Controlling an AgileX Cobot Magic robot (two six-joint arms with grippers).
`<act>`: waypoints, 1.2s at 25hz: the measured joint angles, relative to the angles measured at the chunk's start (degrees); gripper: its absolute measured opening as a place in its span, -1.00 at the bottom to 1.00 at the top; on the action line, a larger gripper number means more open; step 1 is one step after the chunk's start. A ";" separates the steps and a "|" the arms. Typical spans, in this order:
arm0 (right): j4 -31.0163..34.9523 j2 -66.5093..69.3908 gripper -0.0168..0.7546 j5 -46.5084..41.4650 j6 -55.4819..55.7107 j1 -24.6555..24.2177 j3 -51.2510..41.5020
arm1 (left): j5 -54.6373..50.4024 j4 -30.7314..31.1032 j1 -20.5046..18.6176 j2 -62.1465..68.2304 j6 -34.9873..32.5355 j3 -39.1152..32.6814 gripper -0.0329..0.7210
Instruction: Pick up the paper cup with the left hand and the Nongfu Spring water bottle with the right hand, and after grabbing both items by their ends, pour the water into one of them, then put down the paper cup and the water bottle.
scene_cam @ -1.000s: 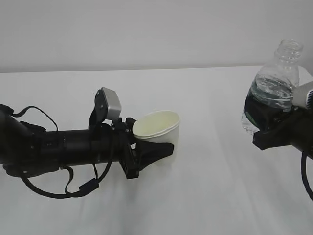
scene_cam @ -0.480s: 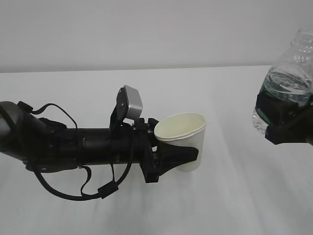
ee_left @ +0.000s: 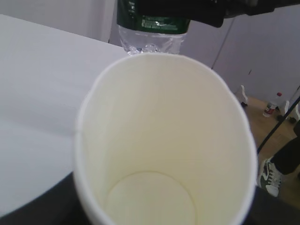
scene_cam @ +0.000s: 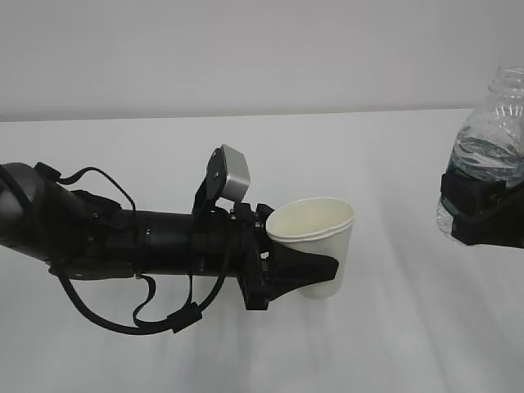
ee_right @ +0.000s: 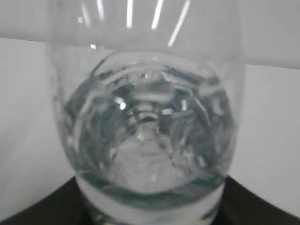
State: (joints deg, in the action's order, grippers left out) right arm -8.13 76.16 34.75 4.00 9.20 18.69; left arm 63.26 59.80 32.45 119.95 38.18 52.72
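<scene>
The cream paper cup (scene_cam: 315, 237) hangs upright above the table, a little right of centre, with my left gripper (scene_cam: 318, 266) shut on its lower body. From the left wrist the paper cup (ee_left: 164, 140) fills the view and its inside is dry and empty. The Nongfu Spring water bottle (scene_cam: 491, 139) is held upright at the far right edge, capless, with water (ee_right: 145, 131) in it. My right gripper (scene_cam: 479, 217) is shut on its lower part at the dark green label. The bottle's base (ee_left: 150, 40) shows just beyond the cup's far rim.
The white table (scene_cam: 393, 344) spreads under both arms, with a plain wall behind it. Past the table's far edge in the left wrist view lie a wooden floor, a shoe (ee_left: 272, 173) and a small bottle on the floor (ee_left: 269, 108).
My left arm has carried the cup to the right and slightly nearer. The bottle has shifted right and a little lower, toward the frame's edge. Both grips are unchanged.
</scene>
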 joint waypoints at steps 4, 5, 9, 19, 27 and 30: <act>0.10 0.00 -0.05 -0.99 -0.61 0.00 0.49 | 0.11 0.24 0.00 0.00 0.43 0.00 0.23; 0.10 0.00 -0.05 -1.39 -1.22 0.00 0.59 | 0.11 0.16 0.00 0.00 0.89 0.00 0.23; 0.14 0.00 -0.05 -2.87 -5.34 0.00 0.73 | 0.11 0.56 0.00 0.00 1.40 0.00 0.23; 0.14 0.00 -0.05 -3.53 -13.08 0.00 0.73 | -2.64 1.80 0.00 0.00 1.62 0.00 0.23; 0.14 0.00 -0.05 -4.34 -22.49 0.00 0.73 | -2.64 2.69 0.00 0.00 1.64 0.00 0.23; 0.14 0.00 -0.05 -4.73 -24.79 0.00 0.73 | -2.64 2.80 0.12 0.00 1.64 0.00 0.23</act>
State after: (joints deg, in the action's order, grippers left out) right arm -7.98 76.16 30.03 -20.79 9.20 19.43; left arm 60.62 62.61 32.57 119.95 39.82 52.72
